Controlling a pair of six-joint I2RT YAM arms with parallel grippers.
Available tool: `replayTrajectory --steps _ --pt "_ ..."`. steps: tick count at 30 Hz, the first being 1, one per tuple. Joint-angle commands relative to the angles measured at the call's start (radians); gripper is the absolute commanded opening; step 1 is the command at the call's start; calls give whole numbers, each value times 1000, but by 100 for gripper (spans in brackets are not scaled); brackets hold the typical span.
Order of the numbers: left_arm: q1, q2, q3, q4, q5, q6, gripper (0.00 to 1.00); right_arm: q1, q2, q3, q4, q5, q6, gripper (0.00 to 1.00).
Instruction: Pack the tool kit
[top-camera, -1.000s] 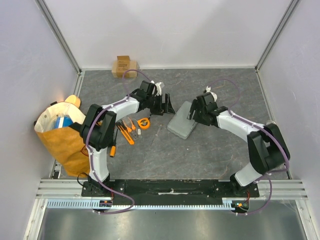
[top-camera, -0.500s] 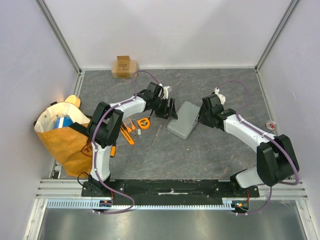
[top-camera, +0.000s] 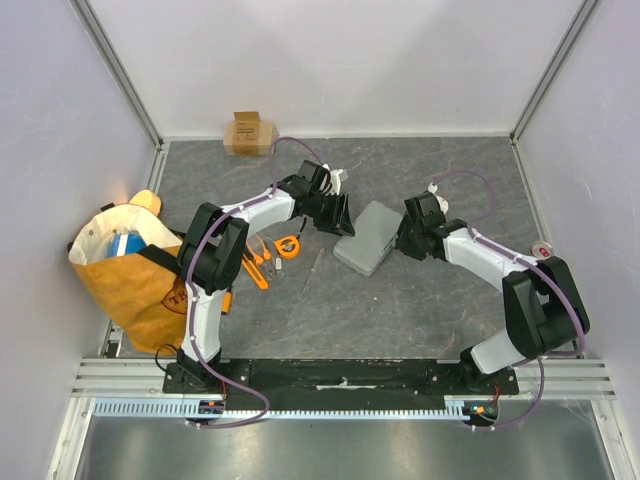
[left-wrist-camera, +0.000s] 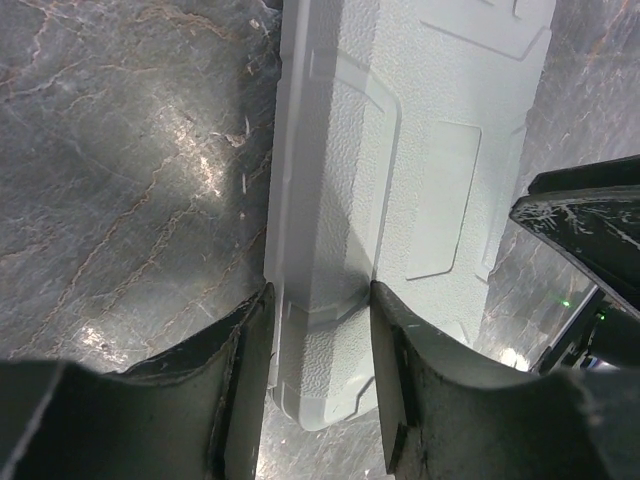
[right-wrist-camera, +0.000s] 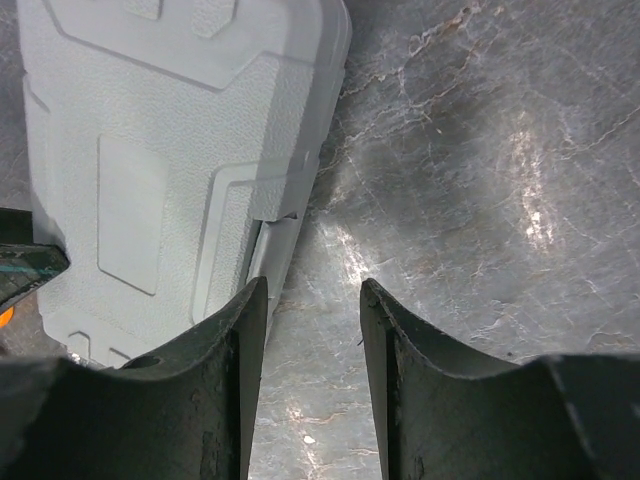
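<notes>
Grey marbled tabletop is filling the floor of a white-walled cell, and the tool kit case is lying flat and closed at its middle, between the two arms. The left gripper is pinching the case's edge near one corner, with both fingers pressing against the plastic in the left wrist view. The right gripper is straddling the opposite edge by a small latch tab, its jaws standing partway apart; whether they are biting anything I cannot tell.

Packing is barely getting started, by my reading. The orange-and-black hand tools and the tape measure are lying loose on the table to the left of the case. What is waiting is everything that matters — opening the lid, loading each tool, shutting it.
</notes>
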Motion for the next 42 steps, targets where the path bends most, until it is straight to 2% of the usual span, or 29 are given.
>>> replayTrajectory --steps 1,5,20,31,36,42 --pt "-12 43 -10 -55 -45 56 47 -12 18 -27 67 -49 44 49" --pt "-17 40 -21 -55 -42 56 45 -20 18 -50 113 -86 67 48" --pt "-15 49 -24 -61 -60 39 44 -43 -36 -30 107 -89 79 47" --pt "-17 63 -23 -61 -53 24 44 -45 18 -44 126 -101 78 46" --pt "-18 69 -23 -67 -53 10 43 -43 30 -63 109 -66 84 41" --pt "-17 69 -27 -79 -63 7 41 -43 65 -70 92 -34 78 41"
